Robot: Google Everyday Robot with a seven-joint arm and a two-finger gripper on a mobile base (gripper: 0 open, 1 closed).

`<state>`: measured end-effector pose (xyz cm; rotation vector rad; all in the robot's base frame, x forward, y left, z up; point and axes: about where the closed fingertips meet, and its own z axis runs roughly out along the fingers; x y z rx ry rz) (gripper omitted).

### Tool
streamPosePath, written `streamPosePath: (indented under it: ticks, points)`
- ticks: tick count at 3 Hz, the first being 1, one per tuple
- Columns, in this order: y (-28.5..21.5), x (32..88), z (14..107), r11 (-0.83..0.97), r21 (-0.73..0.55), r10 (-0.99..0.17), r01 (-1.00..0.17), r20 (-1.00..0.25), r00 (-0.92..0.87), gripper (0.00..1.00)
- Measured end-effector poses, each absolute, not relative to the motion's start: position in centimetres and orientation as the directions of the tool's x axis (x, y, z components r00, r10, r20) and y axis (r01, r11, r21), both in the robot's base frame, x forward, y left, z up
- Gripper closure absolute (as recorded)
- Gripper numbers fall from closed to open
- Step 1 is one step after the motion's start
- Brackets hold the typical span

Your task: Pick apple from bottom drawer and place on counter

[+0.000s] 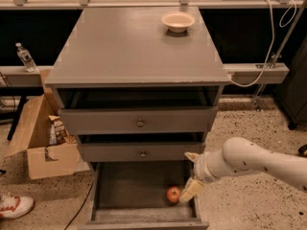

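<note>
The small red apple (pixel 173 194) lies on the floor of the bottom drawer (pixel 129 188), near its right wall; the drawer is pulled out. My gripper (pixel 190 189) hangs at the end of the white arm, low at the drawer's right side, just right of the apple and close to touching it. The grey counter (pixel 129 47) is the cabinet's flat top, well above the gripper.
A cream bowl (pixel 178 21) sits at the counter's far right. The two upper drawers (pixel 140 122) stand slightly open above the gripper. An open cardboard box (pixel 41 138) and a shoe (pixel 13 206) lie on the floor at left. A water bottle (pixel 24 56) stands on the left ledge.
</note>
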<state>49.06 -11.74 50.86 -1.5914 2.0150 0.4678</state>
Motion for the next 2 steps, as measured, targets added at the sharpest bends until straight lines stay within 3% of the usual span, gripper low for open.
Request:
streamPosePath:
  ticks: [2]
  points:
    - [-14.2,52.8,39.1,0.139,-0.052,-0.741,-0.989,-0.668,-0.069,0.00]
